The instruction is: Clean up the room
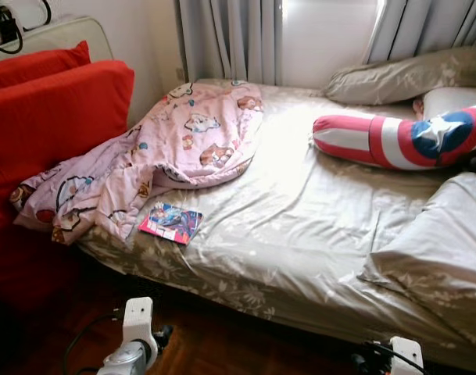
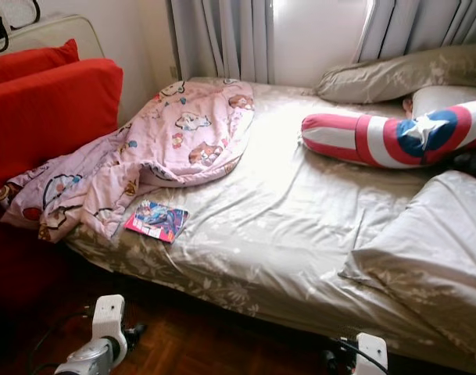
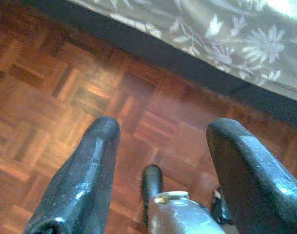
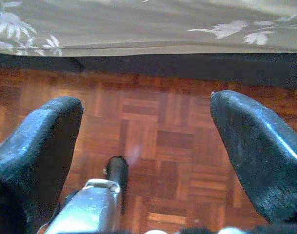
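At ten o'clock on the bed (image 1: 300, 219), your comic book (image 1: 170, 223) lies just beside the crumpled pink blanket (image 1: 155, 152). Both hands hang low over the parquet floor (image 4: 153, 131), left hand (image 3: 160, 146) and right hand (image 4: 146, 122) each spread wide, gripping nothing.

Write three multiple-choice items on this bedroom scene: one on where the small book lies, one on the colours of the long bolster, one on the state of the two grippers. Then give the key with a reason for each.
1. Where does the small book lie?
A. On the bed near its front edge, beside the pink blanket
B. On the wooden floor
C. On top of the red cushion

2. What colours is the long bolster?
A. Green and yellow
B. Red, white and blue with a white star
C. Plain grey

3. How are the left gripper and the right gripper?
A. Both shut on the blanket
B. One holds the book
C. Both open and empty, above the parquet floor

Key: 1 A, the book rests on the sheet next to the blanket's edge. 2 B, its stripes and star show plainly. 3 C, the wrist views show spread fingers with only floor between.
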### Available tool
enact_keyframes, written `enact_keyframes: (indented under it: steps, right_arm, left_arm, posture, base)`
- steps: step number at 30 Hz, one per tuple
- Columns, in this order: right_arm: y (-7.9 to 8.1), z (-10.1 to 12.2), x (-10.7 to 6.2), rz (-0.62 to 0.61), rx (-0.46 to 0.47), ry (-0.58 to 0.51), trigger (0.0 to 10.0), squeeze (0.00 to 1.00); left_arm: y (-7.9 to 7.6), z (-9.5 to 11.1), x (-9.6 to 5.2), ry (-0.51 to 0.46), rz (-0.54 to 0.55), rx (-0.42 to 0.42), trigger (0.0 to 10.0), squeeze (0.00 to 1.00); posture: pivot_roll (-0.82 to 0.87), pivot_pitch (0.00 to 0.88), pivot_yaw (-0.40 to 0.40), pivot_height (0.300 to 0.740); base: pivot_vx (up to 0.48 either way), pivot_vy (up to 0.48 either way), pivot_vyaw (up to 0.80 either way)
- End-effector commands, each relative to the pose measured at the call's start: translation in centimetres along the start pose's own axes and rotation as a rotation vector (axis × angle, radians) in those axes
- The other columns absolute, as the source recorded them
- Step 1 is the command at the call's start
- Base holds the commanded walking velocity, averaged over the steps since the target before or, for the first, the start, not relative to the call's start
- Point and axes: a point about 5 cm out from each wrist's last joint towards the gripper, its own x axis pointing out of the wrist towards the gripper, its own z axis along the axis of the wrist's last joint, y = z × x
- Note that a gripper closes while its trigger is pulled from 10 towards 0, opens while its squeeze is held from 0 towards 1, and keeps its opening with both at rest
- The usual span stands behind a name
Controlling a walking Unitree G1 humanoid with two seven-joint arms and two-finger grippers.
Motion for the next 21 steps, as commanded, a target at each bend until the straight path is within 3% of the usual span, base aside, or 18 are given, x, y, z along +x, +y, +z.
enact_keyframes:
  steps: [1, 7, 21]
  right_arm:
    - [-0.04, 0.17, 0.01, -0.004, 0.007, -0.011, 10.0, 0.00]
    - [-0.03, 0.23, 0.03, -0.003, 0.008, -0.014, 10.0, 0.00]
    - [0.01, 0.29, 0.07, -0.009, 0.017, -0.014, 10.0, 0.00]
  left_arm:
    - [0.25, -0.01, -0.02, 0.006, 0.007, 0.017, 10.0, 0.00]
    - [0.26, 0.04, -0.01, 0.005, 0.008, 0.016, 10.0, 0.00]
    - [0.26, 0.21, 0.00, -0.009, 0.010, -0.003, 10.0, 0.00]
  posture:
    - [0.07, 0.000, -0.025, 0.740]
    - [0.07, 0.000, -0.025, 0.740]
    - [0.07, 0.000, -0.028, 0.740]
  base:
    - [0.000, -0.296, 0.00]
    - [0.000, -0.282, 0.00]
    - [0.000, 0.000, 0.00]
